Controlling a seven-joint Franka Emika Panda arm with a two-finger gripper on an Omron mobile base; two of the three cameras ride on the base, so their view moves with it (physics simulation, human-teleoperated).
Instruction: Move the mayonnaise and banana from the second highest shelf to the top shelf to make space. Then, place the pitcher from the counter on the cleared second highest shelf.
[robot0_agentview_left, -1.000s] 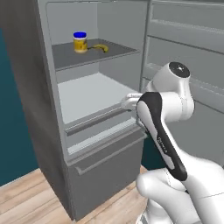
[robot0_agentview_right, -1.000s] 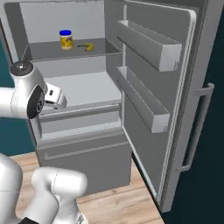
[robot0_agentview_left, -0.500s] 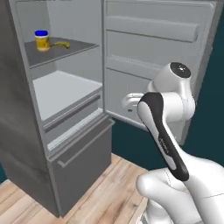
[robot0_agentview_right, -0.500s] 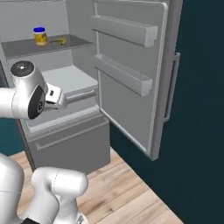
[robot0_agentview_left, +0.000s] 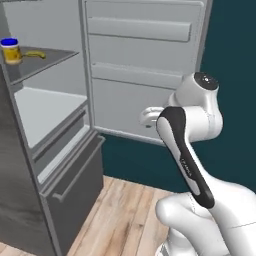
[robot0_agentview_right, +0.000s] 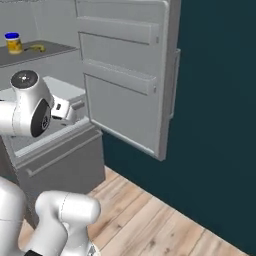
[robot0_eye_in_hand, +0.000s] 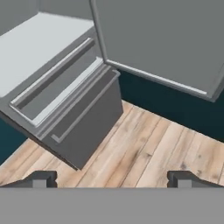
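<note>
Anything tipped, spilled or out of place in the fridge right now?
Nothing stands out. The mayonnaise stands upright on the dark shelf with the banana lying beside it, apart. The pale shelf below looks bare. The gripper is open, holding nothing.

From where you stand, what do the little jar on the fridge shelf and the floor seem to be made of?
The mayonnaise jar looks like glass or clear plastic with a blue screw lid, probably plastic; its yellow-orange band reads as a paper label, though the jar is too small to be sure. The floor looks like pale wooden planks with a matte finish: long boards with visible grain and seams.
</note>
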